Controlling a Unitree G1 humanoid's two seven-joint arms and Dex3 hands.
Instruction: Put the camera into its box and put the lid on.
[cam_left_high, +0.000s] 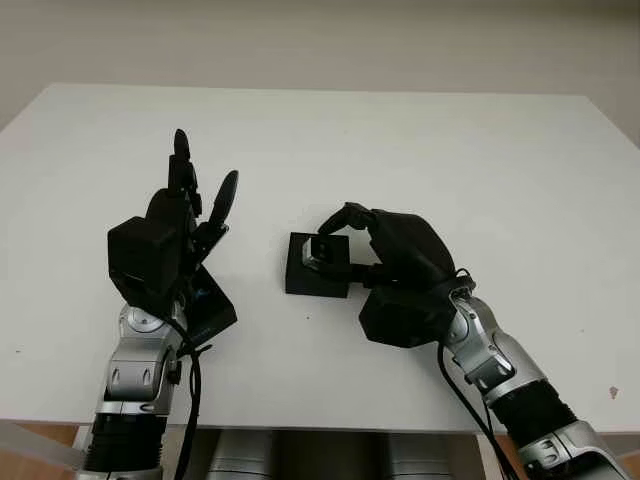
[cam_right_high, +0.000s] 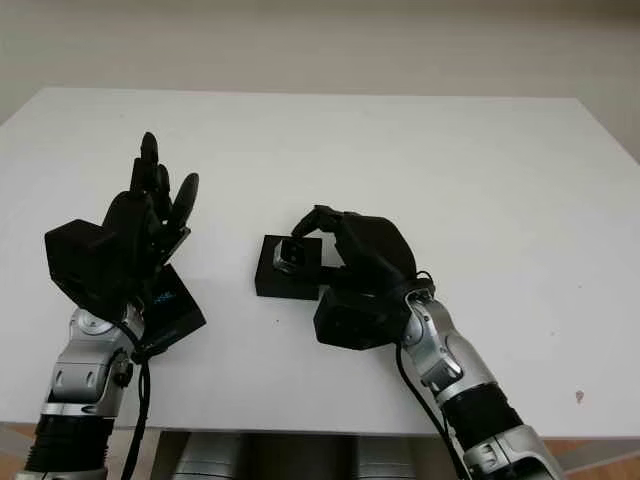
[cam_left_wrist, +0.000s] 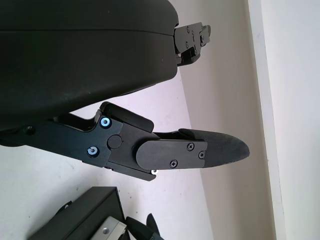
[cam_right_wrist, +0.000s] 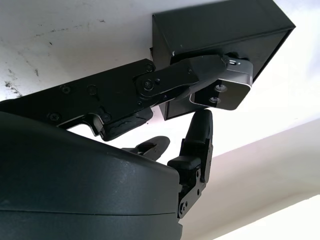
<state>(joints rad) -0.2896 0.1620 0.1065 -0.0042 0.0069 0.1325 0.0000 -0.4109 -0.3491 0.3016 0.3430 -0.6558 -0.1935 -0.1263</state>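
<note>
A small black open box (cam_left_high: 303, 282) sits at the middle of the white table (cam_left_high: 420, 140). My right hand (cam_left_high: 338, 243) is shut on the little silver and black camera (cam_left_high: 321, 252) and holds it right over the box's opening. In the right wrist view the camera (cam_right_wrist: 226, 89) is pinched between the fingers (cam_right_wrist: 197, 131) just off the box (cam_right_wrist: 220, 30). The black lid (cam_left_high: 212, 306), with a small blue mark, lies to the left of the box. My left hand (cam_left_high: 203, 185) is open and raised above the lid, fingers pointing away from me.
The table's front edge (cam_left_high: 300, 425) runs close under both forearms. The far edge meets a pale wall (cam_left_high: 320, 40).
</note>
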